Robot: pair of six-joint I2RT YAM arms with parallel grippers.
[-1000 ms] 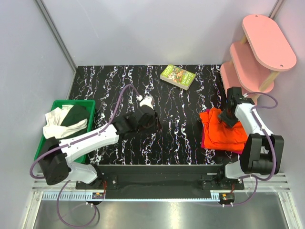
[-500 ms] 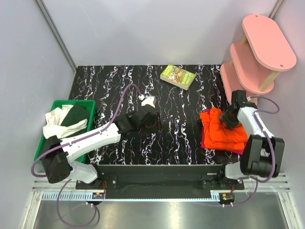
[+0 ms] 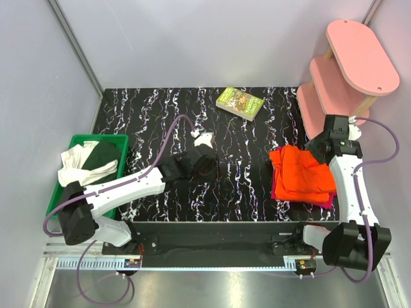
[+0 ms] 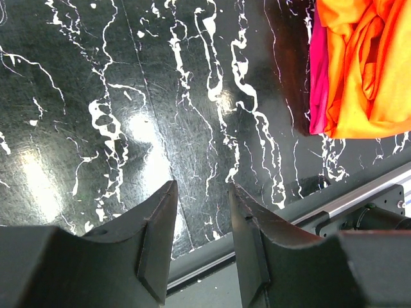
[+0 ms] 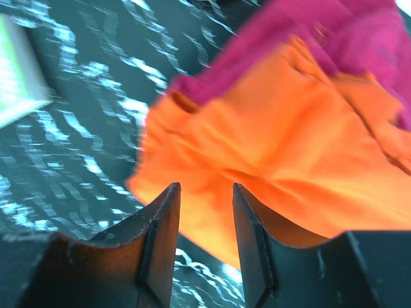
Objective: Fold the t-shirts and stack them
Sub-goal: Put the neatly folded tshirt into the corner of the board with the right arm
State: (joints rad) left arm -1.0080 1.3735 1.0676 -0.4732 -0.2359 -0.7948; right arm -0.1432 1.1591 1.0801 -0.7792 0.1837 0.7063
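Observation:
A folded orange t-shirt [image 3: 300, 172] lies on top of a magenta-red t-shirt [image 3: 326, 202] at the right side of the black marbled table. The stack also shows in the left wrist view [image 4: 369, 64] and in the right wrist view [image 5: 282, 141], with the magenta shirt [image 5: 347, 45] under it. My right gripper [image 3: 319, 146] is open and empty, raised at the stack's far right corner, its fingers [image 5: 160, 224] apart above the orange cloth. My left gripper [image 3: 215, 168] is open and empty over bare table near the middle, well left of the stack; its fingers [image 4: 157, 237] hold nothing.
A green bin [image 3: 114, 141] with white and dark green cloth [image 3: 83, 163] stands at the left edge. A book [image 3: 240, 102] lies at the back middle. A pink tiered shelf [image 3: 350, 64] stands at the back right. The table's front rail [image 4: 359, 205] is close below the left gripper.
My right gripper has let go of the orange shirt and pulled up and to the right, off the stack. My left gripper has edged slightly toward the front.

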